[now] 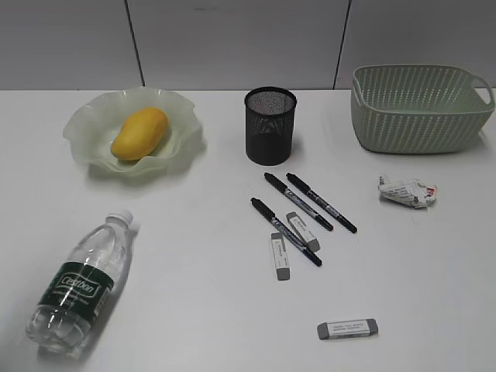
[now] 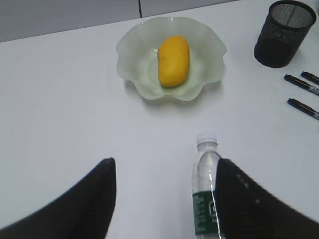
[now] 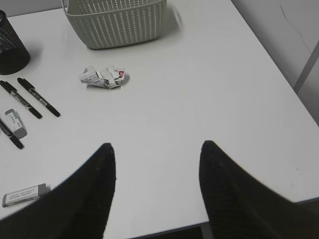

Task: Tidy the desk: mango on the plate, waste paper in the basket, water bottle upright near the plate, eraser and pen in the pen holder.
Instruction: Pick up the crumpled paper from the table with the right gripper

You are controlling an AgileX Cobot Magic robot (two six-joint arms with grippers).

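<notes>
The mango (image 1: 139,132) (image 2: 173,59) lies in the plate (image 1: 81,124) (image 2: 129,55) at the back left. The water bottle (image 1: 81,283) (image 2: 205,184) lies on its side at the front left, cap toward the plate. Three pens (image 1: 298,201) and two erasers (image 1: 280,256) lie before the pen holder (image 1: 270,124) (image 2: 284,35). A third eraser (image 1: 348,329) lies nearer the front. The waste paper (image 1: 407,192) (image 3: 103,77) sits in front of the basket (image 1: 418,108) (image 3: 114,22). My left gripper (image 2: 166,162) is open, raised in front of the bottle. My right gripper (image 3: 156,144) is open and holds nothing. Neither gripper shows in the exterior view.
The desk (image 1: 194,310) is a white tabletop against a grey panelled wall. In the right wrist view its front edge (image 3: 164,230) runs just under my fingers and its right edge (image 3: 269,59) meets a grey panelled wall.
</notes>
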